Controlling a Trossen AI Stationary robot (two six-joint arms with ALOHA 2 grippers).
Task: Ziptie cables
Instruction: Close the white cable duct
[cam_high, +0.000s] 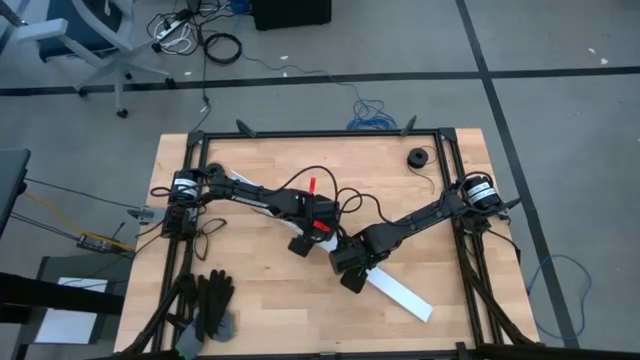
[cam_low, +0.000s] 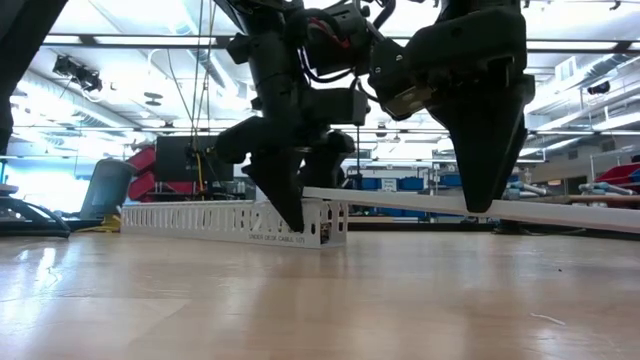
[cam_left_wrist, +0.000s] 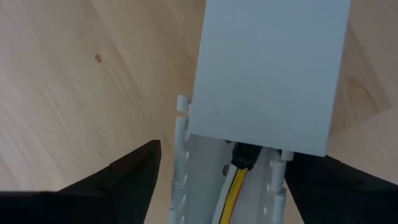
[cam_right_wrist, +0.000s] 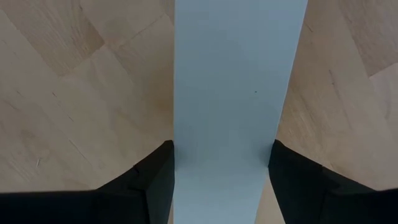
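So on the left side you've got the left gripper (cam_high: 301, 244) sitting near the middle of the light wooden table (cam_high: 250, 300). Its 2 dark fingers (cam_left_wrist: 134, 177) stand apart on either side of the long white slotted plastic channel (cam_left_wrist: 186, 162), not pinching it as far as I can see, so I'd call that one released. The cables (cam_left_wrist: 233, 183) are down inside that channel: from the left wrist view I only see a yellow wire and a white-ish one ending in a small dark plug, poking out from under the flat white plastic cover strip (cam_left_wrist: 267, 68).

Moving right, at roughly 4 o'clock from the left gripper, the right gripper (cam_high: 350, 268) is clenched on that cover strip, 1 finger on each long edge. In the low view the strip rides above the tabletop, tilted slightly.

Handling guess: those wires look thin, light and floppy, probably slick-jacketed, so they'd splay if grabbed singly. I'd pinch them as a bundle a little back from the plug, not on the plug itself.
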